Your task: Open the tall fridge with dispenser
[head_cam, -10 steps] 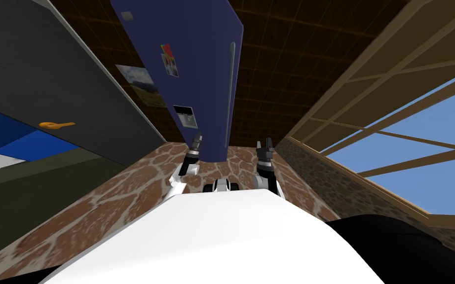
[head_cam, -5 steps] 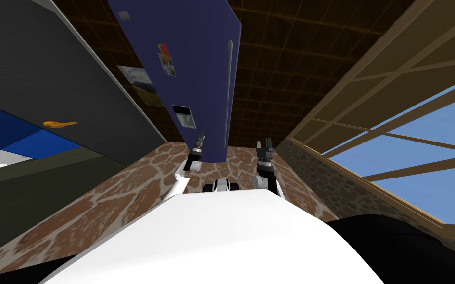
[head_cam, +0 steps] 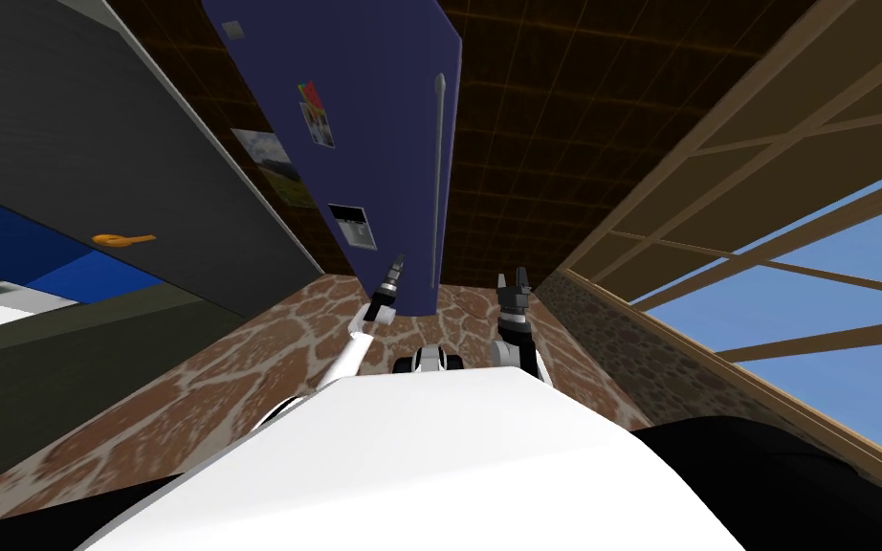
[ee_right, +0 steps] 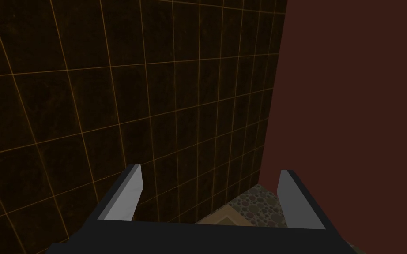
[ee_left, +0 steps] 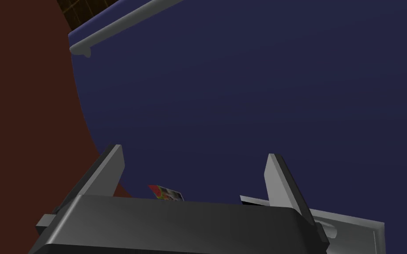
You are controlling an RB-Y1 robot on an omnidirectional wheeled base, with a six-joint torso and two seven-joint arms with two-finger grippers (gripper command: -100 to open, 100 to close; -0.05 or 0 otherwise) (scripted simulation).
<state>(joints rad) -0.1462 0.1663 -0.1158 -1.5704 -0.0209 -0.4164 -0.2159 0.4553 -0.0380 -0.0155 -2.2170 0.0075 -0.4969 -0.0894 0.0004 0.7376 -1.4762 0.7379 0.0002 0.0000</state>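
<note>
the fridge [head_cam: 353,86] stands straight ahead of the robot, a tall dark blue box on the brown stone-patterned floor [head_cam: 238,383], backed by a dark tiled wall [head_cam: 544,143]. its door [ee_left: 264,97] looks shut. a long grey handle [head_cam: 437,172] runs up the door near its right edge. the dispenser [head_cam: 351,227] sits low on the left half, and a small red and green magnet [head_cam: 315,120] is stuck higher up, above the dispenser.

the left gripper [head_cam: 396,266] is raised in front of the lower part of the door, between the dispenser and the handle, and points up at the blue face. in the left wrist view its fingers [ee_left: 110,169] stand wide apart and hold nothing; only the plain door shows between them. whether the tips touch the door cannot be told. one end of the handle lies well beyond the fingertips, apart from them, and the magnet and a corner of the dispenser peek over the gripper's dark body.

the right gripper [head_cam: 519,277] is held low ahead of the chest, just right of the fridge's right edge. its fingers [ee_right: 127,194] are also spread wide, with nothing in them.

to the left of the fridge hangs a picture [head_cam: 272,167] on the wall, and nearer the robot stands a grey panel [head_cam: 95,124] with an orange lever [head_cam: 121,238]. on the right a window [head_cam: 812,287] with a tan frame shows blue sky.
</note>
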